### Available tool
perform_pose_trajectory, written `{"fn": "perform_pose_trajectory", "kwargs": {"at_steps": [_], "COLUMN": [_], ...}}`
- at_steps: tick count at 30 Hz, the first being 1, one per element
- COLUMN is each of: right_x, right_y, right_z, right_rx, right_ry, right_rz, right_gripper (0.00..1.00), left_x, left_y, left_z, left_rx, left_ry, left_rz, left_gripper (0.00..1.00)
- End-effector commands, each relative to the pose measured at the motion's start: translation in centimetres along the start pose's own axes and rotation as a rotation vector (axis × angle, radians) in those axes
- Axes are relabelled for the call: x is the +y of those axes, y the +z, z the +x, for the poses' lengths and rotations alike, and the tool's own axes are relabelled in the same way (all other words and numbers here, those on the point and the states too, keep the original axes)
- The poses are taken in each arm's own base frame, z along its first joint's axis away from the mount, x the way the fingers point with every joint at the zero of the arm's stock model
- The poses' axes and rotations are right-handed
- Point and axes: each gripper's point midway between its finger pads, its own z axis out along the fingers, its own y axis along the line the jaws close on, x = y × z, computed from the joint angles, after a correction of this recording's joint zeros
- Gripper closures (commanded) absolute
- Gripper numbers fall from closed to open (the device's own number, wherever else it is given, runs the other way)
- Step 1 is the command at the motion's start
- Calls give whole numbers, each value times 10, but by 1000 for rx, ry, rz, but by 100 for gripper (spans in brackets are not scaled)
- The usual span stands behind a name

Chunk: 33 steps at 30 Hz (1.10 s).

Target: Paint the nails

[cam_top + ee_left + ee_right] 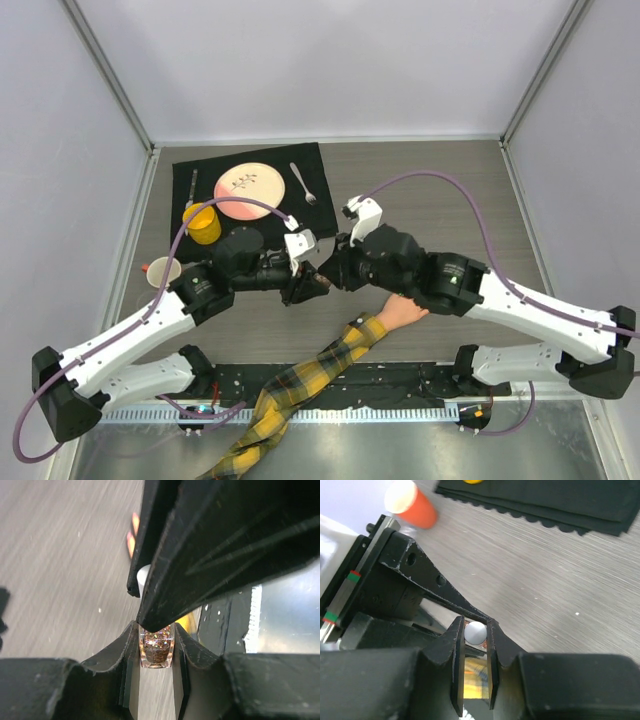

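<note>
We see the two arms meeting over the middle of the worktop [440,180], their tips almost touching. The left pincer [156,631] is closed tight on a small clear bottle [156,652] filled with coppery glitter, one finger pressed against each side of it, with the bottle's base towards the wrist camera. The right pincer [475,626] comes in from the opposite side and is closed on a small white round cap [475,632], which sits squeezed between its fingertips. In the left wrist view the right pincer's dark fingers cross directly over the bottle and hide its neck, so we cannot tell whether the cap is on the bottle or off it. The mannequin hand [404,313] lies palm-side down on the worktop just right of centre, near the front edge, at the end of an arm in a yellow plaid sleeve [300,385] that runs down towards the lower left. The right arm passes over the hand and covers its fingers, so the nails are hidden from us in the overhead view. Both pincers and the bottle are near the hand, to its upper left, and not touching it. At the back left a black cloth [280,165] carries a pink-centred plate [250,186], a fork [303,183] and a yellow cup [203,226]. A red-orange cup with a white inside [161,270] stands off the cloth near the left arm.
</note>
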Motion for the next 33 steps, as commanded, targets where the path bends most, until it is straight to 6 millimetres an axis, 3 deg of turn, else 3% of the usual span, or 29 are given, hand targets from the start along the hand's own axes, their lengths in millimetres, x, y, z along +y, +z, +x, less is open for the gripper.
{"fn": "perform_pose_trajectory", "kwargs": {"at_steps": [1,5,13,15,19,23,28,33], "right_x": [10,8,12,13,19,23,52,50], "right_y": [18,5,-41,-55,-81,-98,-96,-86], "right_z": [28,5,-37,-44,-56,-55,-34,-34], "right_rx": [56,-1,-105,-122,-152,-162,-52,24], "right_ry": [16,23,14,-2,-61,-171,-348,-351], "right_rz": [82,112,59,28,-49,-134,-374,-503], "right_gripper": [99,90,54,48,23,6,4,19], "left_x": [6,2,-21,-26,-38,-57,-93,-105], "left_y": [-10,-8,-5,-5,-6,-10,-27,-32], "left_z": [-78,-78,-66,-66,-65,-67,-64,-59], "left_rx": [-282,-275,-207,-204,-199,-200,-169,-120], "left_ry": [112,110,118,121,127,122,101,54], "left_rz": [-63,-34,109,140,212,332,601,713], "left_gripper": [100,100,100,100,100,100,100,100]}}
